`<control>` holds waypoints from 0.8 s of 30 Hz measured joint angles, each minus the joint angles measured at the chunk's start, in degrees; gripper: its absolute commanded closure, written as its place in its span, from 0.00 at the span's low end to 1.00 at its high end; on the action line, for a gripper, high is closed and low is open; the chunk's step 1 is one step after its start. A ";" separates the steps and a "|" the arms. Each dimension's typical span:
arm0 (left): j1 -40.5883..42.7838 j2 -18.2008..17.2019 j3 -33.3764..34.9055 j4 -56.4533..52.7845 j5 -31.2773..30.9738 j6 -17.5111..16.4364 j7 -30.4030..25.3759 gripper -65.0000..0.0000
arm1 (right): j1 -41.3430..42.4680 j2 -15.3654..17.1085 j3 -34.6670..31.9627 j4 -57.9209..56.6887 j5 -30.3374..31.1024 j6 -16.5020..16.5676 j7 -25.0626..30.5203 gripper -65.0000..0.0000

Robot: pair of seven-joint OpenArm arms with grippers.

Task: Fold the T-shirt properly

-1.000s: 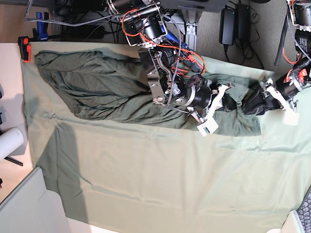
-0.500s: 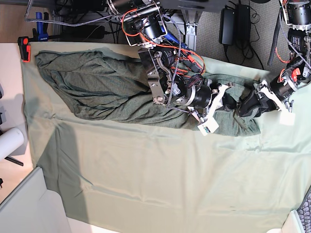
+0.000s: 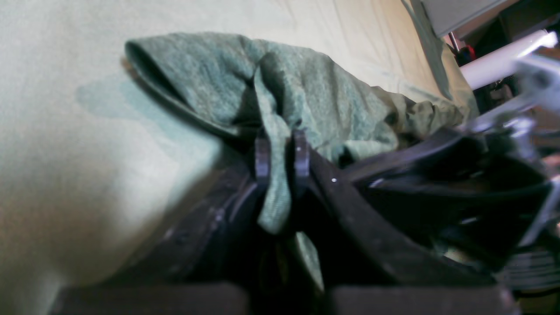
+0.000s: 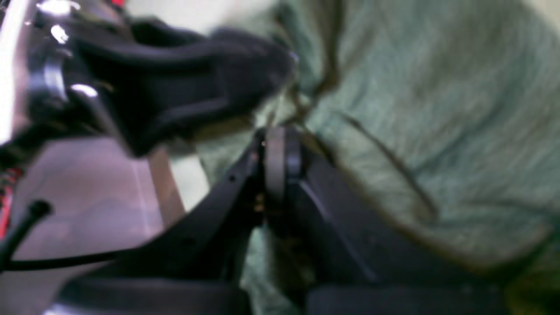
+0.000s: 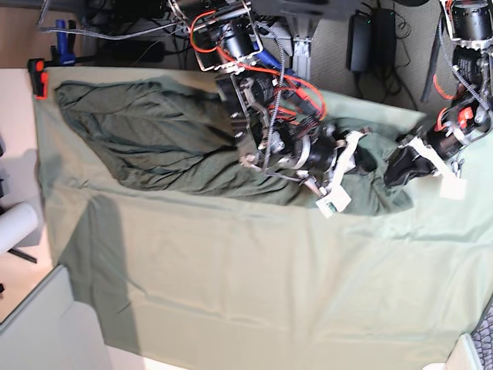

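Now the left gripper pinches a fold of the shirt between its jaws. Just beside it, the right gripper is closed against shirt fabric, blurred. Shirt lies bunched on the pale cloth.

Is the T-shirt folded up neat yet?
No. The T-shirt lies bunched and wrinkled on the table cloth, not folded.

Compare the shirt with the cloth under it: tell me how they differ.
The shirt is dark, speckled grey-green; the cloth is pale, plain green. The shirt lies bunched and creased along the far side; the cloth is spread nearly flat. The left gripper pinches a fold of the shirt, not the cloth. Both are soft fabric.
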 measured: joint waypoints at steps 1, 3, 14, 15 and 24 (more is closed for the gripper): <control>0.00 0.00 0.00 0.00 0.00 0.00 0.00 1.00 | 0.02 0.00 0.00 1.77 0.11 0.00 -0.07 1.00; 0.00 -0.02 0.00 0.00 0.17 0.00 0.07 1.00 | 0.17 0.20 0.09 5.55 0.09 0.00 -0.07 1.00; 0.13 -1.09 -5.92 -0.13 2.16 0.00 1.81 1.00 | 0.59 7.89 13.49 15.32 -5.81 0.15 -1.66 1.00; 0.20 -1.60 -6.01 -0.13 2.10 0.00 1.79 1.00 | 0.46 8.94 15.61 15.32 -5.88 0.15 -1.81 1.00; -0.15 -2.47 -6.01 -0.17 2.99 0.02 1.75 1.00 | 0.31 16.85 30.47 15.32 2.84 0.13 -3.54 1.00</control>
